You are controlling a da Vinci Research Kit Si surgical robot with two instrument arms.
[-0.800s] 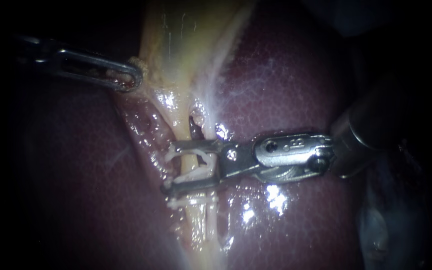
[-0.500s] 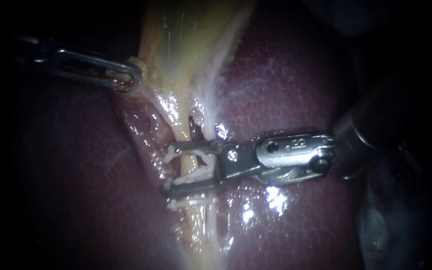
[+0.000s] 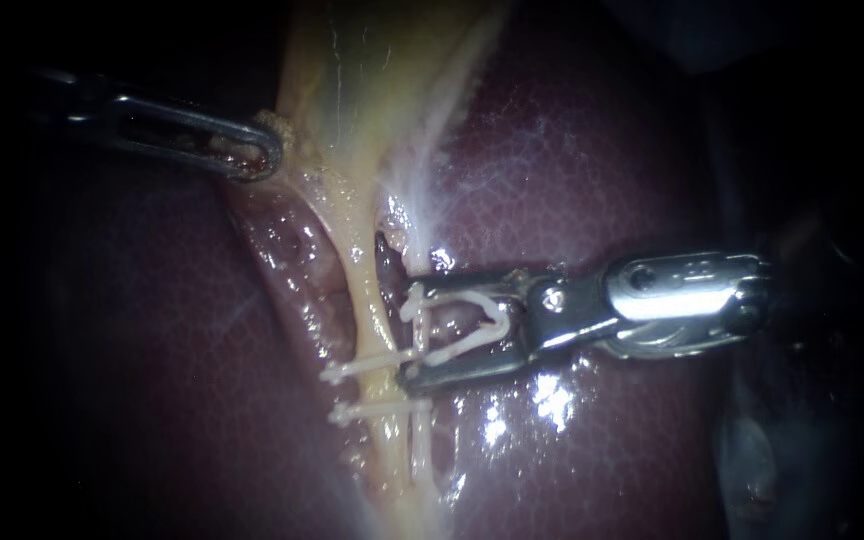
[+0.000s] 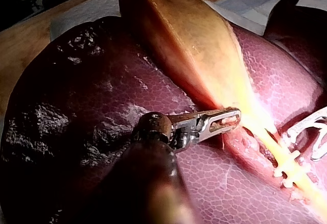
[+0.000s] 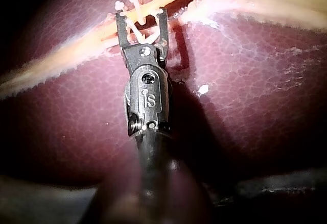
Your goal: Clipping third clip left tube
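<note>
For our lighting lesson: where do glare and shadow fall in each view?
Endoscope view: glare on the liver below the right instrument and its clip, corners dark. Right wrist view: the instrument's shadow lies on the liver beside it. Left wrist view: the tube gleams.

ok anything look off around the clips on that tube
The right instrument holds an open clip between its jaws beside the tube, over the liver, not around it. The upper clip on the tube lies slightly slanted; the lower clip looks level. I see no tear.
</note>
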